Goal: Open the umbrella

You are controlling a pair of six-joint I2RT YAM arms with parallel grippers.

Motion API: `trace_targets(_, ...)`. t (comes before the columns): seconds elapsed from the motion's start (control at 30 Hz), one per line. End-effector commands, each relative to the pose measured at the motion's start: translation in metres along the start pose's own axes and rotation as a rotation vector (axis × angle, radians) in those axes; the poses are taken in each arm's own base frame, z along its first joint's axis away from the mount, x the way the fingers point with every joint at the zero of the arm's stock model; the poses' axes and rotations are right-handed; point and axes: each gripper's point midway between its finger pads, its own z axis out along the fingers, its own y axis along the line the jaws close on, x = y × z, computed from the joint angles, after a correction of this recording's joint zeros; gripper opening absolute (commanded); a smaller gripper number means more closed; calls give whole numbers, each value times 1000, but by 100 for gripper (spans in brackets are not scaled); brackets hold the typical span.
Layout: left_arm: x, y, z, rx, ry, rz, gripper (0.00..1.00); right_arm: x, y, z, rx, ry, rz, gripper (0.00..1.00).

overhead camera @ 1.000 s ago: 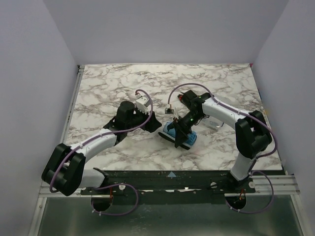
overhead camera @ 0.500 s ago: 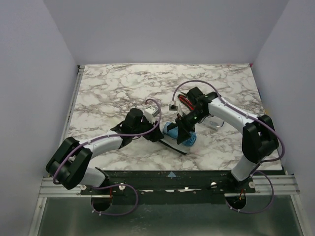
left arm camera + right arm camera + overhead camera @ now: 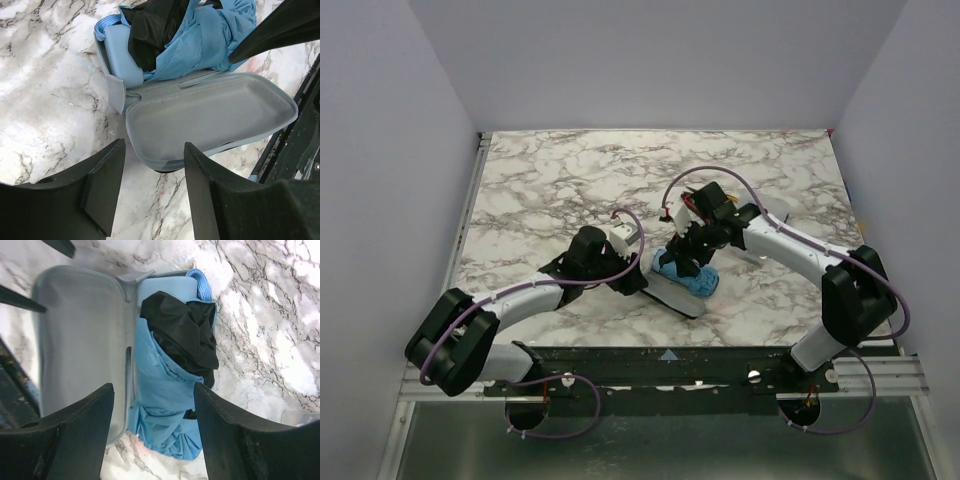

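Umbrella (image 3: pixel 162 405): folded shut, a crumpled bundle of sky-blue fabric with black folds showing at its handle end; it lies in one half of an open zip case.
Place: on the marble table (image 3: pixel 540 190), near its front middle, between the two arms.
Long axis: flat on the table; in the overhead view it runs from far-left to near-right.
Handle (image 3: pixel 167 289): at the far-left end, pale blue, with the wrist loop (image 3: pixel 201 280) at its corner.
Case lid (image 3: pixel 210 115): folded out flat with its grey inside up, alongside the umbrella on the near side.
Left gripper (image 3: pixel 154 147): jaws apart, low at the lid's rim; I cannot tell whether they touch it.
Right gripper (image 3: pixel 152 390): jaws wide apart above the umbrella, holding nothing.
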Motion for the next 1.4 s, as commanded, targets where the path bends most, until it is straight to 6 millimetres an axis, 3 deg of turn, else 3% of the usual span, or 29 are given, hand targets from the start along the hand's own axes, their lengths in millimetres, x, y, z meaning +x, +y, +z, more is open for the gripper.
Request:
trace_targets(0.0,-1,-2,-6,6,-17,36,52,18,-24,21,144,63,-36,68)
trace_targets(0.17,-7,2,-13,-12,-49,47,53,52,-15,36,154,136,-90,65)
trace_targets(0.3,-31,7,-28,-21,-124,107,53,56,-13,44,187,122,-69,53)
trace_targets(0.37,-50,14,-41,-52,-186,121,55,52,-9,50,180,117,-45,43)
trace_targets(0.53,-87,46,-87,-182,-300,43,60,37,0,76,159,92,-10,9)
trace_targets(0.6,-95,60,-108,-241,-334,19,62,16,4,89,154,56,-13,0)
trace_targets(0.7,-103,80,-143,-344,-383,-14,68,-27,13,113,136,-19,-21,0)
trace_targets(0.83,-109,108,-189,-499,-456,-94,80,-99,32,151,92,-133,-40,0)
trace_targets(0.87,-108,113,-198,-529,-458,-109,81,-125,36,155,83,-176,-42,0)
trace_targets(0.97,-109,120,-222,-588,-475,-152,81,-175,40,170,58,-253,-34,0)
trace_targets(1.1,-113,119,-246,-639,-530,-172,82,-238,54,156,-9,-388,-57,0)
trace_targets(1.23,-115,121,-261,-674,-562,-199,86,-277,83,132,-149,-508,-45,0)
trace_targets(1.37,-123,116,-263,-639,-565,-187,96,-306,98,100,-235,-621,-38,0)
